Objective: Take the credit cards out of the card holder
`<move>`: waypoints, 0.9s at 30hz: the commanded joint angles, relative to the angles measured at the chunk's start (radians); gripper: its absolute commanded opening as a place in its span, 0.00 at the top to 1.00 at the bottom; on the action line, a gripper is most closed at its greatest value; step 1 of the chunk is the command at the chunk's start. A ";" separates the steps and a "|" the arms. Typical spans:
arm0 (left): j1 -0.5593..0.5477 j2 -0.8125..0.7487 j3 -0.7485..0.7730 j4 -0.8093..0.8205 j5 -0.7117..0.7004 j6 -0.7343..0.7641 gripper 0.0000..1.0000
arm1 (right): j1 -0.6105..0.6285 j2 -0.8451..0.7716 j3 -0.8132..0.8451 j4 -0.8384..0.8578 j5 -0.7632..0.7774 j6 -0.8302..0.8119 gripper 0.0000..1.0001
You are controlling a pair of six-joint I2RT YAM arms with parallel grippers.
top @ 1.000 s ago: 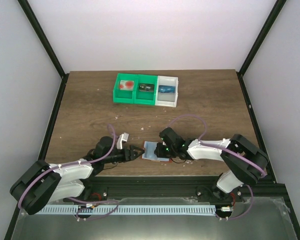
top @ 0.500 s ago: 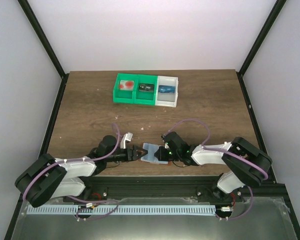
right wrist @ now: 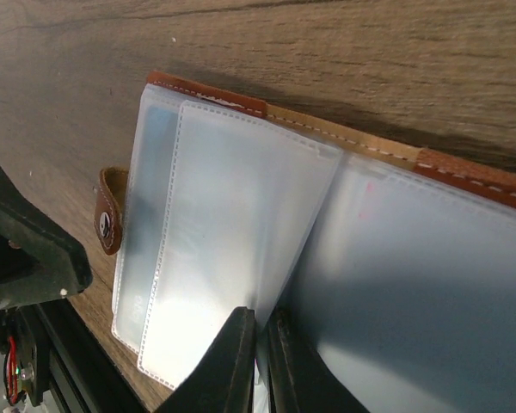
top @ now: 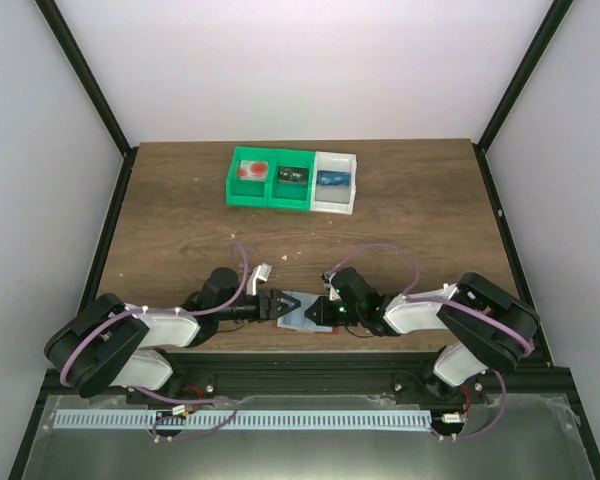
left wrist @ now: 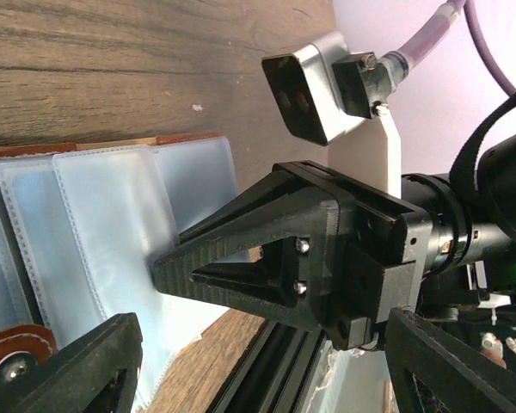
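At the near edge of the surface, the card holder lies open, its long axis running arm to arm. Right gripper: jaws pinched on a sleeve edge. Left gripper: jaws wide, empty, just beside the opposite end. Credit cards not discernible.

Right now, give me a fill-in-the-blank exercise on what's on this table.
1. The holder lies ____ on the table, its clear pockets showing.
2. The right jaws are ____ on the edge of one sleeve.
3. The row of bins has ____ compartments.
Missing words: open; shut; three.
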 commanded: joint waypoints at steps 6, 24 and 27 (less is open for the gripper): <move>-0.004 0.059 0.008 0.032 -0.017 0.036 0.21 | 0.015 0.013 -0.013 -0.004 -0.014 0.017 0.93; -0.005 0.186 -0.008 0.197 0.013 -0.032 0.21 | 0.015 0.049 -0.036 0.082 -0.049 0.062 0.93; -0.005 0.216 -0.020 0.272 0.031 -0.076 0.22 | 0.014 0.048 -0.037 0.086 -0.049 0.066 0.93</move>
